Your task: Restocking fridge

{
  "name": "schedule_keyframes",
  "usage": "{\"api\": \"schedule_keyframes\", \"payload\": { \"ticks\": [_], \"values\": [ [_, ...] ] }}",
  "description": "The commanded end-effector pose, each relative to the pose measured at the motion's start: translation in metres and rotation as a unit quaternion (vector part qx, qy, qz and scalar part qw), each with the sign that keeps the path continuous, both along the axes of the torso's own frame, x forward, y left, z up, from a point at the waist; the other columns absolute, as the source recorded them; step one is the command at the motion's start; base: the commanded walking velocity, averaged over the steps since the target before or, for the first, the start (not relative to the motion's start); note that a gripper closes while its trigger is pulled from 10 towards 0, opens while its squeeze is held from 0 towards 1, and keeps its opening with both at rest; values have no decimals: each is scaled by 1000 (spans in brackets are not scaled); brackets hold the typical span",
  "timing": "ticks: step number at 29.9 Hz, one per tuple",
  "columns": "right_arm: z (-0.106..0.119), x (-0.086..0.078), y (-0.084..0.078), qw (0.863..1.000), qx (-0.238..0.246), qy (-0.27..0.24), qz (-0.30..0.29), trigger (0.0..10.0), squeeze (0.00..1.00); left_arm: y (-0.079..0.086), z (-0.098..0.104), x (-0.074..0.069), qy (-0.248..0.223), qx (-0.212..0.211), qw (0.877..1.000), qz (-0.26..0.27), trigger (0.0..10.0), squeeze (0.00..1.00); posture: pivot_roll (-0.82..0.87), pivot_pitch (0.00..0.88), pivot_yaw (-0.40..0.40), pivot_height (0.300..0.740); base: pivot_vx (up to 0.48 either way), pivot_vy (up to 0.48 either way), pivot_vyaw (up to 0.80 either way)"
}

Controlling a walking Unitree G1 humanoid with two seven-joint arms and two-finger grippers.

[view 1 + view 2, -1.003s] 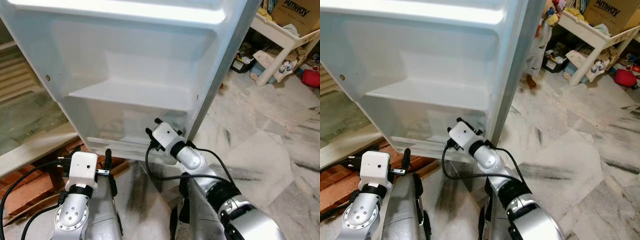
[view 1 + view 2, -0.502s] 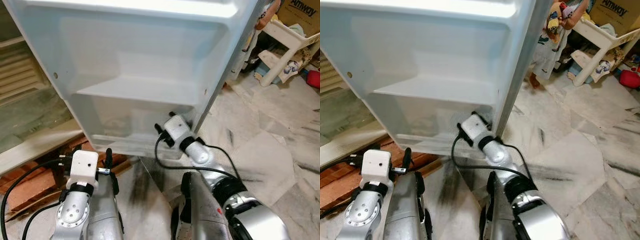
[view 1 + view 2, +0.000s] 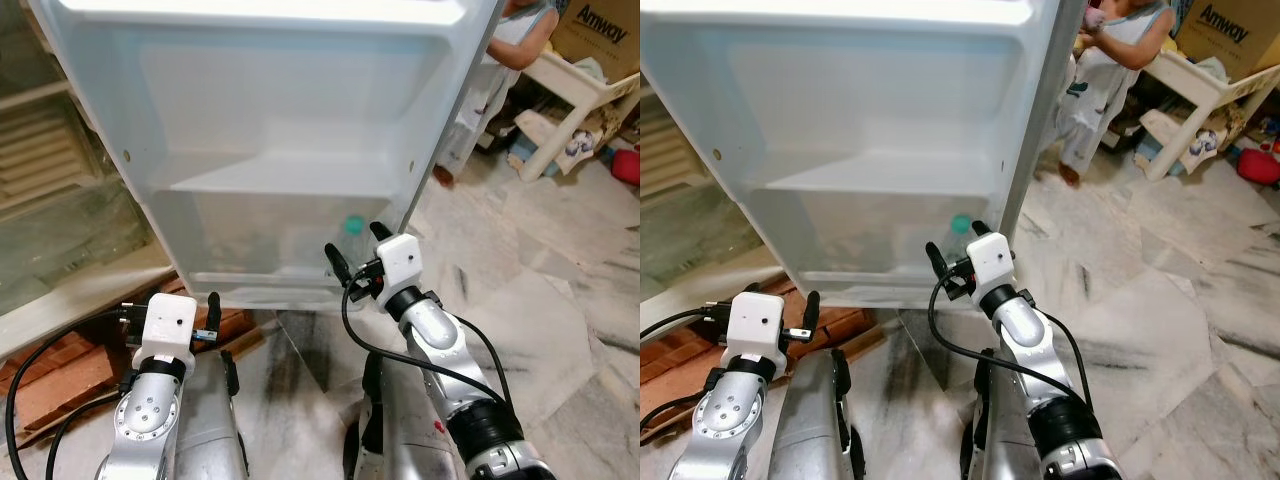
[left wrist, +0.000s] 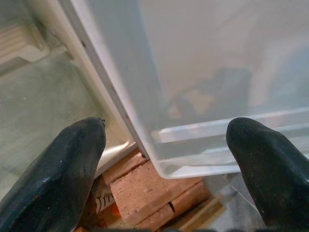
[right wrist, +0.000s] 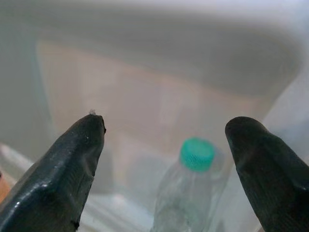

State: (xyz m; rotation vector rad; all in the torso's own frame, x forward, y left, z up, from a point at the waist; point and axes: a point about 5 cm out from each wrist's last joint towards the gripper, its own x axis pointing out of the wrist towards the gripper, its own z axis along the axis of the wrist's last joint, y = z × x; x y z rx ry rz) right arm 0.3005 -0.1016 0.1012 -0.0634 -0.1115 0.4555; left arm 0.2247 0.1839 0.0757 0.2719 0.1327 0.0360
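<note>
Right wrist view shows the right gripper (image 5: 164, 164) spread wide and holding nothing, just short of a clear bottle (image 5: 186, 203) with a green cap that stands in the lower bin (image 3: 250, 285) of the open fridge door (image 3: 280, 120). To the left, the left gripper (image 4: 169, 169) hangs open and empty near the bin's corner. Any knock from a black finger could tip the light bottle or swing the door toward the person (image 3: 1105, 60) standing far right.

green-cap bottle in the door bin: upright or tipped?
Upright: the clear plastic bottle with green cap stands cap-up inside the translucent fridge door bin.
</note>
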Motion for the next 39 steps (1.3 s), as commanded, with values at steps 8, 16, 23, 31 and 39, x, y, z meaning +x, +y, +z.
{"api": "schedule_keyframes", "payload": {
  "ticks": [8, 16, 23, 31, 39],
  "values": [
    [-13, -30, -37, 993, 49, 34, -98, 10000, 0, 0, -5, -3, -9, -8, 1000, 4, 10000, 0, 143, 0, -35, 562, 0, 0, 0],
    [-10, -32, -37, 990, 63, 43, -117, 10000, 0, 7, 2, 3, -22, -27, 999, 5, 10000, 0, 136, 0, -24, 617, 0, 0, 0],
    [-4, -24, -33, 990, 64, 38, -116, 10000, 0, 1, 5, 15, -33, -38, 999, 5, 10000, 0, 134, 0, -27, 657, 0, 0, 0],
    [-4, -24, -41, 988, 70, 48, -128, 10000, 0, -3, 4, 16, -32, -41, 999, -1, 10000, 0, 119, 0, -27, 697, 0, 0, 0],
    [-12, -30, -39, 986, 69, 65, -139, 10000, 0, -6, -2, 22, -16, -18, 1000, 10, 10000, 0, 101, 0, -26, 740, 0, 0, 0]
  ]
}}
